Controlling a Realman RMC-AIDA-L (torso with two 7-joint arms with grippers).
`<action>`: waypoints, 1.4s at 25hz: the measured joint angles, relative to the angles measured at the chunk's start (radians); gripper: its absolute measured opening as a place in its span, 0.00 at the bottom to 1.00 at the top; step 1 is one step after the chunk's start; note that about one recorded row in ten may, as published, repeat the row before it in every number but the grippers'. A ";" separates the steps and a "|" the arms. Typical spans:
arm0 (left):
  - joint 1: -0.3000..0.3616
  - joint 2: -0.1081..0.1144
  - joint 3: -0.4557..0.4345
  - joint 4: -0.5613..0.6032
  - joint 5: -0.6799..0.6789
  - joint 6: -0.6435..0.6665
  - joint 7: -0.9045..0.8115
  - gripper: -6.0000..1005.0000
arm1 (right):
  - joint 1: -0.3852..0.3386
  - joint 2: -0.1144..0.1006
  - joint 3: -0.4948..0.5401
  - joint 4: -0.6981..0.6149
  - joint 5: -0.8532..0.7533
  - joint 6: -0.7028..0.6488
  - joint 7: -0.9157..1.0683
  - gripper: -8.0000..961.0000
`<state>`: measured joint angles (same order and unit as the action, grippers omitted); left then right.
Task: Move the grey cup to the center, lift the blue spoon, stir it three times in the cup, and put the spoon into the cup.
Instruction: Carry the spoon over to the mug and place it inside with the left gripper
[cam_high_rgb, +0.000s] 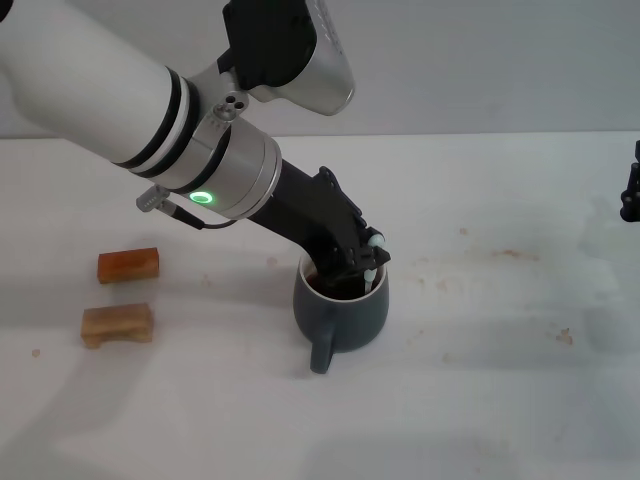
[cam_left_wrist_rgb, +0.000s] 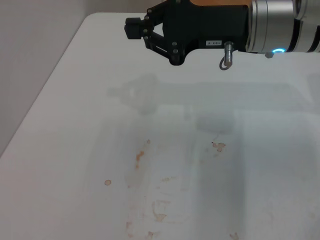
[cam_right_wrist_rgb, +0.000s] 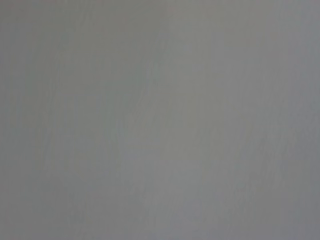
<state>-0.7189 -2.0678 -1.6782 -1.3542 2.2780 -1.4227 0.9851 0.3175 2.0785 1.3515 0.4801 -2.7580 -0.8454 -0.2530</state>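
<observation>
1. Nearest you, the robot's white left arm slants down from the upper left, and its black left gripper (cam_high_rgb: 355, 272) reaches over the mouth of the rounded, dark slate grey cup (cam_high_rgb: 345, 318).
2. Your left gripper appears clamped on the slim, pale-handled blue spoon (cam_high_rgb: 372, 266). The grip shows above the cup's rim, and the spoon's lower end is out of sight inside.
3. You see the grey cup upright near the middle of the stained white table (cam_high_rgb: 500, 400), its loop handle turned toward the robot.
4. Well to the left lie a small orange wooden block (cam_high_rgb: 128, 265) and, just nearer the robot, a tan wooden block (cam_high_rgb: 117, 324).
5. Your right gripper (cam_high_rgb: 630, 195) hangs at the far right edge, well apart from the cup. It is closed.
</observation>
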 joint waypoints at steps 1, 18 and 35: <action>-0.001 0.000 0.000 0.001 0.000 0.003 0.000 0.15 | 0.000 0.000 0.000 0.000 0.000 0.000 0.000 0.06; -0.026 0.007 0.009 0.118 0.013 0.142 0.021 0.15 | 0.003 0.000 0.000 0.000 0.000 0.000 0.000 0.06; 0.073 0.013 -0.081 0.053 0.038 0.046 0.065 0.15 | 0.011 0.001 -0.001 0.008 -0.005 0.005 0.000 0.06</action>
<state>-0.6460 -2.0551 -1.7592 -1.3017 2.3160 -1.3765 1.0503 0.3290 2.0790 1.3502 0.4880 -2.7627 -0.8402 -0.2531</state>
